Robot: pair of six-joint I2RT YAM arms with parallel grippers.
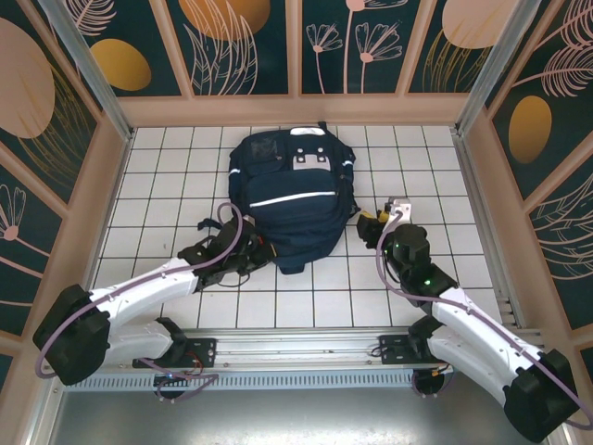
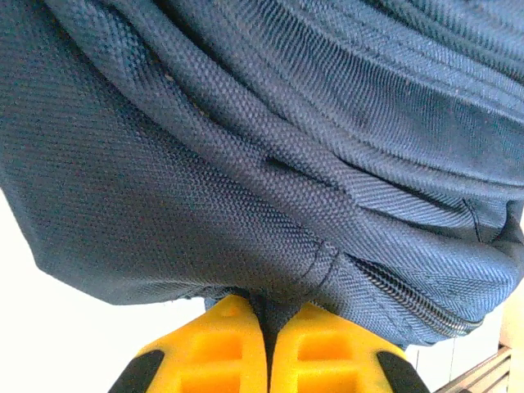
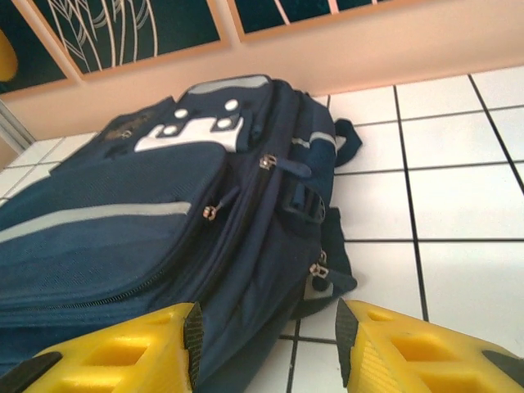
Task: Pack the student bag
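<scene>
Left gripper (image 2: 268, 321) is closed, its two yellow fingers (image 2: 217, 348) pressed together with a thin fold of navy fabric pinched between them; in the left wrist view the woven cloth bulges right above the tips, and a closed zipper (image 2: 413, 301) runs off to the right of the pinch. From above, this gripper sits at the near left corner of the student bag (image 1: 292, 190), with a dark strap (image 1: 211, 222) trailing beside it. Right gripper (image 3: 266, 332) stands open, its yellow fingers well apart, and the bag's near right side lies beyond the gap between them, touching neither tip as far as the right wrist view shows. That view also shows small metal zip pulls (image 3: 210, 212) on the front pocket and a grey-white patch (image 3: 192, 135) near the top of the bag. The bag lies flat, front up, in the middle of the white tiled table (image 1: 157, 185), its top toward the far patterned wall (image 1: 241, 46), a white reflective stripe (image 1: 292, 198) crossing its front, between the two arms.
</scene>
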